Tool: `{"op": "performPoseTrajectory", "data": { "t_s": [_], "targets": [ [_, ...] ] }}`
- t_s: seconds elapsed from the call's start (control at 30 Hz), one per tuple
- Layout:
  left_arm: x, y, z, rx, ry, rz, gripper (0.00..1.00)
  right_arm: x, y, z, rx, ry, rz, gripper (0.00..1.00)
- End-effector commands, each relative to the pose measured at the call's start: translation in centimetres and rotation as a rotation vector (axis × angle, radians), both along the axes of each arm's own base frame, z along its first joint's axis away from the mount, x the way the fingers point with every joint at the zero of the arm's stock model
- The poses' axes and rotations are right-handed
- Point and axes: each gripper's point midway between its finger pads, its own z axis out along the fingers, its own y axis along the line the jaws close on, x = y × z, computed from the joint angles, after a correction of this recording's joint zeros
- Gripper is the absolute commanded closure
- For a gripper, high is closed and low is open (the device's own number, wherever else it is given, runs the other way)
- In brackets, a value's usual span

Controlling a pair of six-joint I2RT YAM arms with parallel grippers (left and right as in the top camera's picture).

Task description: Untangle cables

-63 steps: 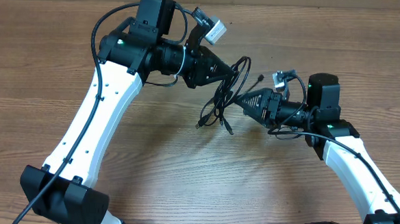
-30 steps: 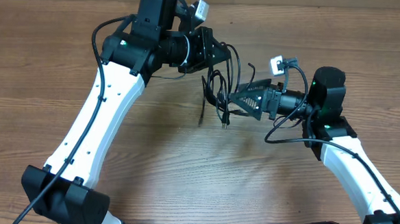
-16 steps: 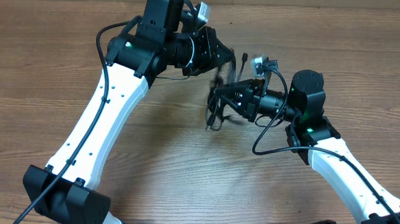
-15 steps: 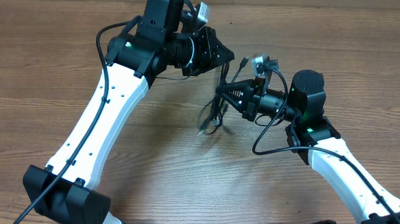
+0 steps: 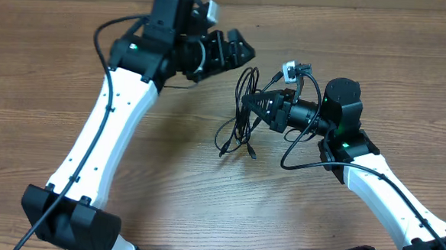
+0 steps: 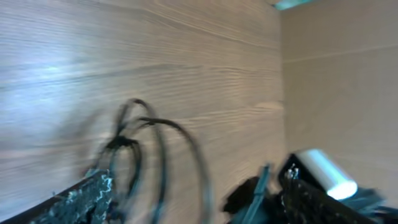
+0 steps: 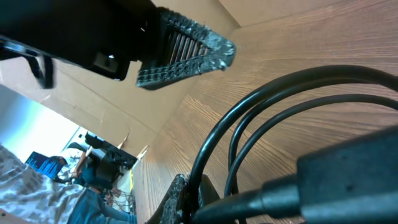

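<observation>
Pinching the cables shut in our right gripper, we hold them in the air above the table, long axis running 12 to 6. Our left gripper, jaws wide and empty, sits at 11 o'clock from them, nearest their upper loops.

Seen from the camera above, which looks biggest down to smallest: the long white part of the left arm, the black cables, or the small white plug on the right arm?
1. long white part of the left arm
2. cables
3. small white plug
Nearness to the camera does not change this order.
</observation>
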Motion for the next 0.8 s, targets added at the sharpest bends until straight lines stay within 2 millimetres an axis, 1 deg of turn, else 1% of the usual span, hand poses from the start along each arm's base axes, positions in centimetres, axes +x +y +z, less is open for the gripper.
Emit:
{"op": "performPoseTrajectory", "data": {
  "t_s": [0.0, 0.03, 0.1, 0.23, 0.27, 0.33, 0.43, 0.47, 0.53, 0.57, 0.63, 0.7, 0.77],
  "targets": [
    [0.1, 3.1, -0.2, 0.159, -0.159, -0.124, 0.01, 1.2, -0.7, 1.3, 0.043, 0.062, -0.077, 0.96],
    [-0.6, 3.6, -0.9, 0.199, -0.160, -0.168, 0.01, 1.6, -1.2, 1.4, 0.060, 0.094, -0.103, 0.96],
    [-1.4, 3.9, -1.7, 0.251, -0.174, -0.237, 0.00, 1.9, -1.6, 1.7, 0.079, 0.106, -0.116, 0.96],
    [-2.6, 3.6, -4.2, 0.284, -0.159, -0.320, 0.00, 2.3, -1.7, 3.2, 0.144, 0.121, -0.131, 0.96],
    [-2.8, 3.2, -4.7, 0.273, -0.154, -0.336, 0.00, 2.3, -1.7, 3.3, 0.149, 0.124, -0.135, 0.96],
    [-3.4, 1.9, -5.8, 0.235, -0.178, -0.401, 0.00, 2.5, -1.8, 3.3, 0.155, 0.139, -0.149, 0.96],
    [-3.7, -0.1, -7.1, 0.200, -0.242, -0.472, 0.00, 2.6, -1.9, 3.2, 0.165, 0.166, -0.156, 0.96],
    [-4.0, -1.5, -7.9, 0.184, -0.288, -0.515, 0.00, 2.7, -2.0, 3.2, 0.171, 0.177, -0.164, 0.96],
    [-4.2, -2.4, -8.3, 0.182, -0.316, -0.541, 0.00, 3.0, -2.4, 3.2, 0.172, 0.178, -0.180, 0.96],
    [-4.4, -3.0, -8.4, 0.182, -0.334, -0.560, 0.01, 3.2, -2.7, 3.2, 0.175, 0.184, -0.188, 0.96],
    [-5.1, -4.1, -8.6, 0.190, -0.378, -0.618, 0.10, 3.4, -3.2, 3.1, 0.182, 0.200, -0.204, 0.96],
    [-5.3, -4.3, -8.7, 0.211, -0.389, -0.629, 0.12, 3.7, -3.6, 3.1, 0.188, 0.208, -0.216, 0.96],
    [-4.6, -3.4, -9.2, 0.273, -0.377, -0.587, 0.13, 4.3, -4.6, 3.1, 0.191, 0.207, -0.246, 0.96]
  ]
}}
